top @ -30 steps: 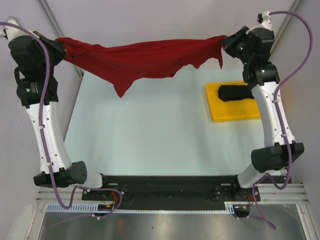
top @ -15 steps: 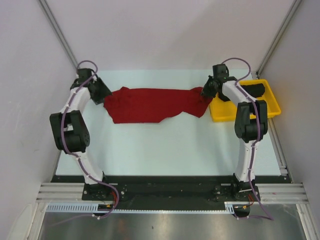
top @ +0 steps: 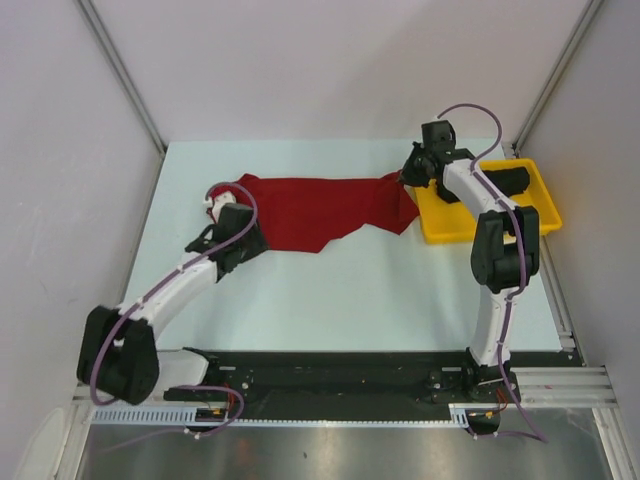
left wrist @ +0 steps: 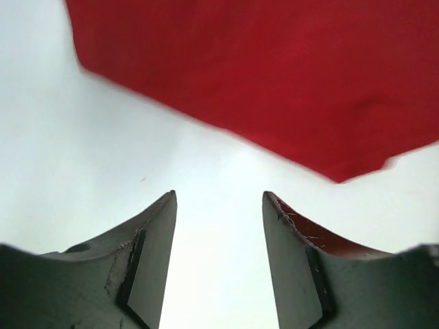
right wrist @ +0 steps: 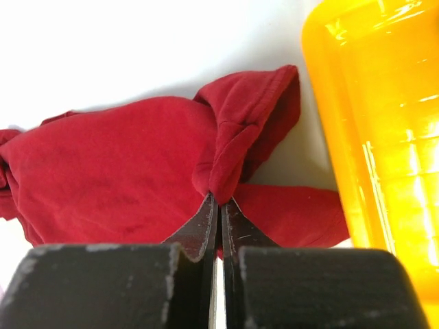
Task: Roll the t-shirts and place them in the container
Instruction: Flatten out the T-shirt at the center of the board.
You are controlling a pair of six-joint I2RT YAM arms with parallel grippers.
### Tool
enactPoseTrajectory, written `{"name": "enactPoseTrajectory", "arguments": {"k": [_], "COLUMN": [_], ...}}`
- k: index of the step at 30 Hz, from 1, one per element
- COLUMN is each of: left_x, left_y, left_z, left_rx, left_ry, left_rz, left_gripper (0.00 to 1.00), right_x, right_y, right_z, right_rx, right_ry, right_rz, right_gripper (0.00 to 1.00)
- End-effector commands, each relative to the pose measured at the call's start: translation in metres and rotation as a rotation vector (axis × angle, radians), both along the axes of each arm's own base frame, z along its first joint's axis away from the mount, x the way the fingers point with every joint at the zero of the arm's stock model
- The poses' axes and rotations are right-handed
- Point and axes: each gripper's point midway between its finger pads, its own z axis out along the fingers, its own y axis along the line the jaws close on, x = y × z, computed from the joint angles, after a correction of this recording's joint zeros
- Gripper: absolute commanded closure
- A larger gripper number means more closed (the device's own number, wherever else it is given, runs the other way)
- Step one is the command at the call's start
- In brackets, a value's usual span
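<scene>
so the deep red cloth t-shirt (top: 320,205) lies on the bench (top: 350,285) beside the yellow plastic tray (top: 447,226). right pincer (right wrist: 219,199) clenched on its tray-side corner; left pincer (left wrist: 219,197) released, empty, near the shirt's opposite edge.

Red t-shirt (left wrist: 274,75) blurred, cut off by upper edge

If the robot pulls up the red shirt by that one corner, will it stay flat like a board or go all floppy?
Probably floppy: the red t-shirt bunches into folds where the right gripper pinches it. It likely drags rather than slides as one piece, since it lies wrinkled on the table. It looks thin, so probably light.
</scene>
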Motion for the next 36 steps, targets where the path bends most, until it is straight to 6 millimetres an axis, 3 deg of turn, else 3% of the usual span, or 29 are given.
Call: {"name": "enactPoseTrajectory", "arguments": {"k": [1,5,6,16,17,20,22,23,25,27,32,36], "left_x": [0.010,0.029,0.031,0.071,0.072,0.077,0.070,0.068,0.055,0.046,0.017,0.005], "left_y": [0.003,-0.001,0.000,-0.010,-0.011,-0.008,0.001,0.006,0.020,0.029,0.038,0.041], "left_z": [-0.030,-0.043,-0.054,-0.060,-0.063,-0.064,-0.061,-0.046,-0.034,-0.006,0.015,0.050], "left_rx": [0.001,0.016,0.030,0.054,0.058,0.114,0.166,0.180,0.243,0.244,0.232,0.234], "left_ry": [0.016,0.036,0.061,0.022,0.029,0.046,0.065,0.042,0.047,-0.013,-0.048,-0.107], "left_rz": [0.114,0.137,0.146,0.139,0.137,0.113,0.114,0.120,0.125,0.137,0.120,0.067], "left_gripper": [0.41,0.39,0.39,0.45,0.48,0.81,0.94,1.00,1.00,1.00,1.00,1.00], "right_x": [-0.005,-0.014,-0.015,-0.032,-0.034,-0.041,-0.043,-0.046,-0.050,-0.057,-0.071,-0.085], "right_y": [0.009,0.012,0.012,0.007,0.006,0.004,0.002,0.001,-0.003,-0.004,0.001,-0.002], "right_z": [0.036,0.035,0.041,0.060,0.058,0.060,0.064,0.071,0.079,0.092,0.111,0.130], "right_rx": [-0.016,-0.008,-0.007,-0.021,-0.025,-0.023,-0.023,-0.024,-0.030,-0.031,-0.016,-0.020], "right_ry": [-0.100,-0.100,-0.114,-0.162,-0.158,-0.157,-0.165,-0.174,-0.188,-0.215,-0.243,-0.280], "right_rz": [0.036,0.048,0.049,0.044,0.047,0.052,0.052,0.050,0.045,0.043,0.064,0.066], "right_gripper": [1.00,1.00,1.00,1.00,1.00,1.00,1.00,1.00,1.00,1.00,1.00,1.00]}}
